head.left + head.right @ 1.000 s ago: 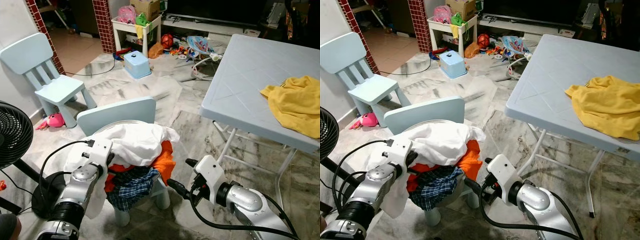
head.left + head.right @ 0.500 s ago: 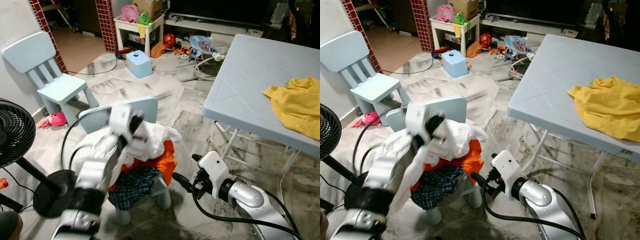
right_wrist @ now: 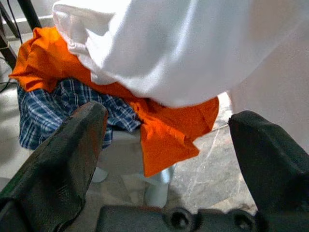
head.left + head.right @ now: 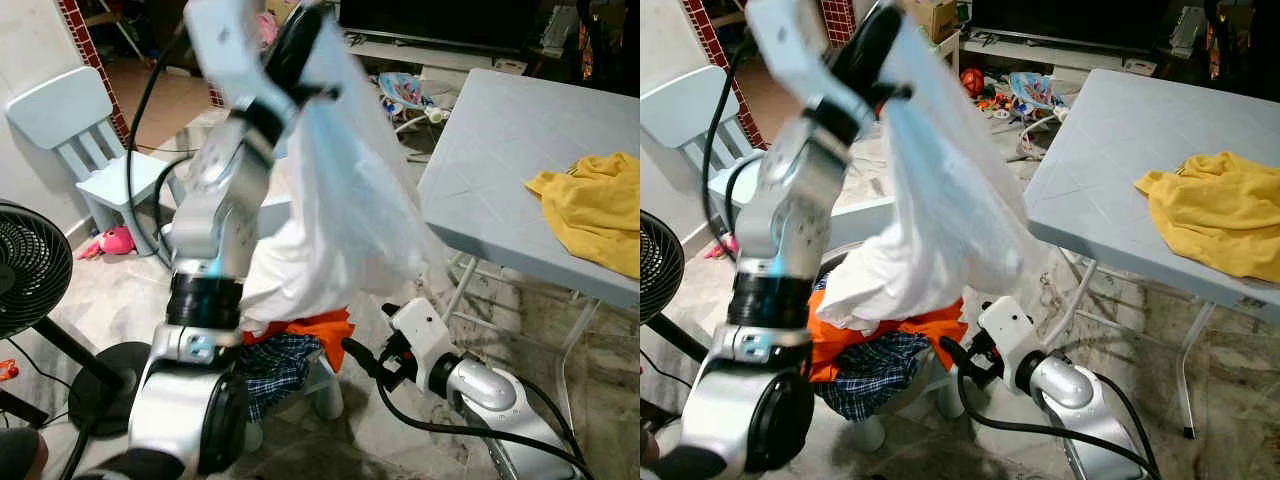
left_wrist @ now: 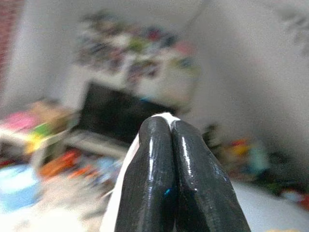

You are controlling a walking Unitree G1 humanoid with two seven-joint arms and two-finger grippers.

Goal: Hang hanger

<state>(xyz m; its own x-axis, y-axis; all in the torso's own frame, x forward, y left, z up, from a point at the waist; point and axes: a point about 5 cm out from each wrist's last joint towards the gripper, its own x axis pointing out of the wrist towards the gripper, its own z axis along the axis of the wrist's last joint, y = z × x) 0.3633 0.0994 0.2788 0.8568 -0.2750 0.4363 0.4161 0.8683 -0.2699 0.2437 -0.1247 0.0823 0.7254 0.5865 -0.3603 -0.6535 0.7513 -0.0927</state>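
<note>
— Left gripper (image 4: 297,42)?
— Up high, above the small chair (image 4: 272,214). Fingers (image 5: 154,159) clenched together, pinching an edge of a white garment (image 4: 335,200); a sliver of white peeking out right at the tips in the left wrist view.

— And the rest of the cloth?
— Hanging from the pinch in a long, blurred drape, down towards the chair seat. Lower end bunched on the laundry pile there, touching an orange garment (image 4: 318,328), with a blue plaid one (image 4: 275,365) underneath.

— Hanger?
— Cannot tell. Nothing hanger-shaped to be made out in or near the white garment; just fabric between the fingers.

— Right gripper (image 4: 360,356)?
— Low, beside the front of the chair, pointed at the pile. Fingers (image 3: 67,159) spread wide, grasping nothing. Seen between them in the right wrist view: the orange garment's drooping corner, the white bulge above it, the plaid to one side. Close to the pile, not touching it.

— Anything on the table (image 4: 500,140)?
— A crumpled yellow cloth (image 4: 590,205), well apart from both grippers.

— Elsewhere?
— A black fan (image 4: 25,265) on the robot's left, a second pale blue chair (image 4: 85,120) behind it near the wall, toys scattered on the floor further back.
</note>
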